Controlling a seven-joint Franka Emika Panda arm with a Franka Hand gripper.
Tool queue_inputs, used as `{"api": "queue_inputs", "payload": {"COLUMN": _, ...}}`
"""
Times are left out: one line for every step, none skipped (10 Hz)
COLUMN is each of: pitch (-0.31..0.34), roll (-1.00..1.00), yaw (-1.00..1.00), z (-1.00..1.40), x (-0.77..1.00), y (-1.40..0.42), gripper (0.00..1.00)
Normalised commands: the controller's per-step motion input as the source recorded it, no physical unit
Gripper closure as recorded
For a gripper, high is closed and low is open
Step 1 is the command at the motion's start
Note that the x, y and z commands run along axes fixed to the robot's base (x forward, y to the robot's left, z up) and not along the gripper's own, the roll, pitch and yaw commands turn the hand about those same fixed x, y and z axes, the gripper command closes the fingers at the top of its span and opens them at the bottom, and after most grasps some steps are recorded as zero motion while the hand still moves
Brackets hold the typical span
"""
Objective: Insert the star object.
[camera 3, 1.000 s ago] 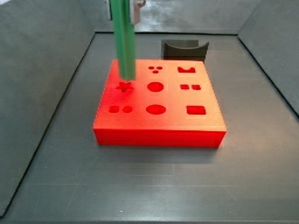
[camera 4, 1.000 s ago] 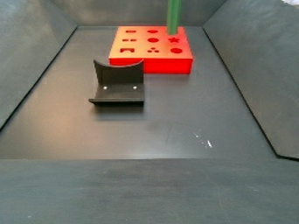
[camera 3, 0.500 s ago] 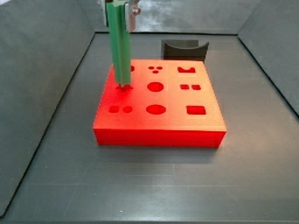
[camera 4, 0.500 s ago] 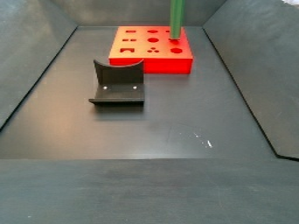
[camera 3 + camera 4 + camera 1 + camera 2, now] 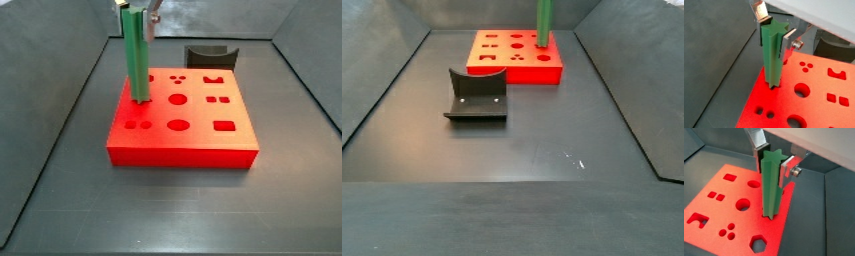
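The star object (image 5: 772, 55) is a long green rod with a star-shaped end. It stands upright with its lower end just over a hole of the red block (image 5: 821, 107), near one edge. It also shows in a wrist view (image 5: 770, 185) and in both side views (image 5: 135, 55) (image 5: 544, 20). My gripper (image 5: 775, 31) is shut on the rod's upper end, silver fingers (image 5: 787, 168) pressed on both sides. The red block (image 5: 185, 118) has several shaped holes. In a side view my gripper (image 5: 144, 8) is at the frame's top; in the other it is out of frame.
A dark grey curved block (image 5: 476, 95) sits on the floor apart from the red block (image 5: 516, 55); it also shows behind the block (image 5: 210, 55). Grey walls (image 5: 54, 120) enclose the dark floor (image 5: 516, 170).
The green rod has moved down with my gripper. Its lower end now sits lower at the red block's star hole.
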Motion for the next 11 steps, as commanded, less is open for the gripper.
{"api": "queue_inputs", "payload": {"pitch": 0.000, "roll": 0.00, "yaw": 0.00, "z": -0.15, "x": 0.00, "y": 0.00, "gripper": 1.00}}
{"api": "queue_inputs", "payload": {"pitch": 0.000, "roll": 0.00, "yaw": 0.01, "z": -0.16, "x": 0.16, "y": 0.00, "gripper": 1.00}}
{"api": "queue_inputs", "payload": {"pitch": 0.000, "roll": 0.00, "yaw": 0.00, "z": -0.19, "x": 0.26, "y": 0.00, "gripper": 1.00}}
{"api": "queue_inputs", "payload": {"pitch": 0.000, "roll": 0.00, "yaw": 0.05, "z": -0.17, "x": 0.37, "y": 0.00, "gripper": 1.00}}
{"api": "queue_inputs", "payload": {"pitch": 0.000, "roll": 0.00, "yaw": 0.05, "z": -0.16, "x": 0.37, "y": 0.00, "gripper": 1.00}}
{"api": "queue_inputs", "payload": {"pitch": 0.000, "roll": 0.00, "yaw": 0.03, "z": -0.18, "x": 0.23, "y": 0.00, "gripper": 1.00}}
{"api": "queue_inputs", "payload": {"pitch": 0.000, "roll": 0.00, "yaw": 0.00, "z": -0.12, "x": 0.00, "y": 0.00, "gripper": 1.00}}
{"api": "queue_inputs", "payload": {"pitch": 0.000, "roll": 0.01, "yaw": 0.00, "z": -0.15, "x": 0.00, "y": 0.00, "gripper": 1.00}}
{"api": "queue_inputs", "payload": {"pitch": 0.107, "roll": 0.12, "yaw": -0.10, "z": -0.43, "x": -0.03, "y": 0.00, "gripper": 1.00}}
{"api": "queue_inputs", "payload": {"pitch": 0.081, "roll": 0.06, "yaw": -0.11, "z": -0.81, "x": -0.11, "y": 0.00, "gripper": 1.00}}
{"api": "queue_inputs", "payload": {"pitch": 0.034, "roll": 0.03, "yaw": -0.06, "z": -1.00, "x": 0.00, "y": -0.05, "gripper": 1.00}}
